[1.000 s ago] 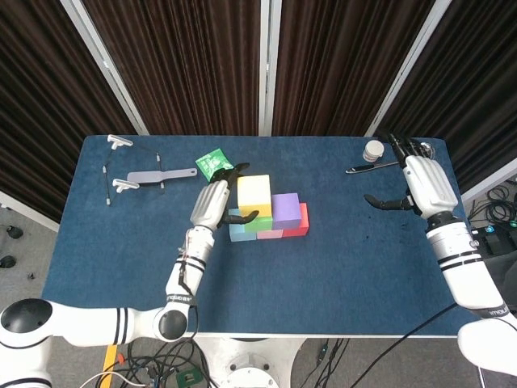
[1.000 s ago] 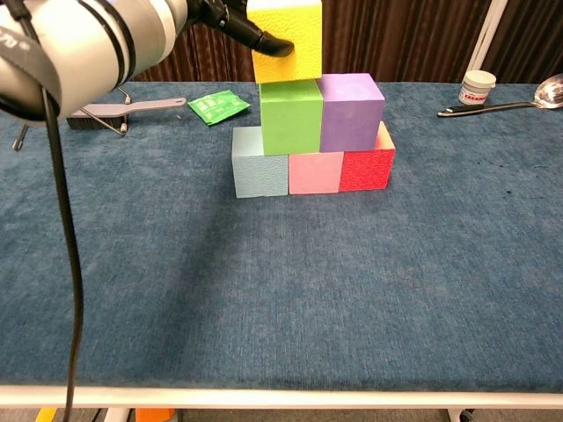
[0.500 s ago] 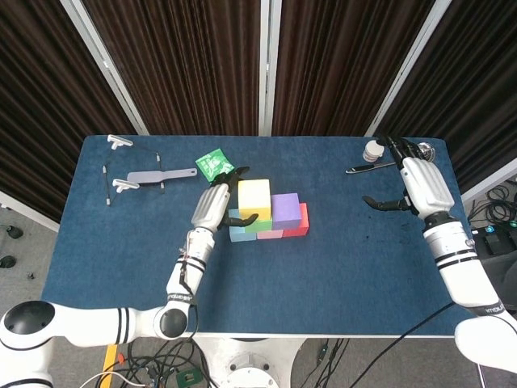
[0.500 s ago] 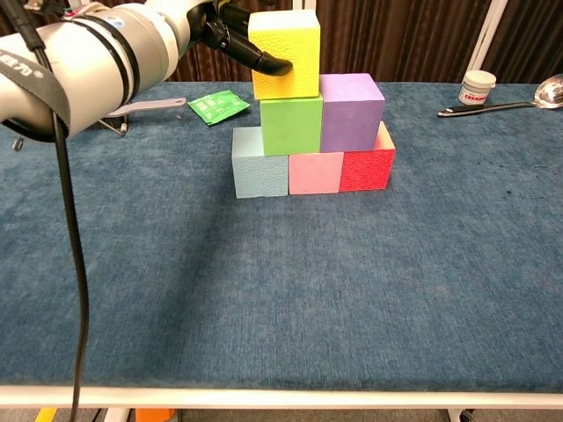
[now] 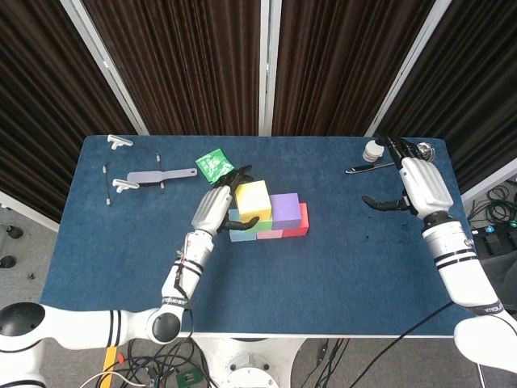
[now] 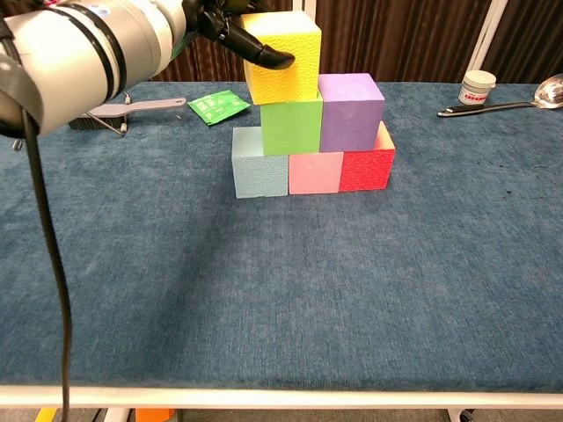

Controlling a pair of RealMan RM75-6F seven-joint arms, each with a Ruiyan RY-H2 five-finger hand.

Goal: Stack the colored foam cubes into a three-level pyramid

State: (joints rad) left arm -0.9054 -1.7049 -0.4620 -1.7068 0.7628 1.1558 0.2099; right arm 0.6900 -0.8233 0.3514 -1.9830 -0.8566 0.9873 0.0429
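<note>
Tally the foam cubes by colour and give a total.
Yellow cube: 1
Green cube: 1
Purple cube: 1
Light blue cube: 1
Pink cube: 1
Red cube: 1
Total: 6

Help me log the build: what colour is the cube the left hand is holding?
Yellow cube, held by the left hand; clearest in the chest view.

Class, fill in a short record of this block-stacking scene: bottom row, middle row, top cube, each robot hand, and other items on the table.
bottom row: light blue cube, pink cube, red cube
middle row: green cube, purple cube
top cube: yellow cube, tilted, over the green one
left robot hand: holds the yellow cube
right robot hand: holds nothing, fingers apart
other items: green packet, spoon, small jar
</note>
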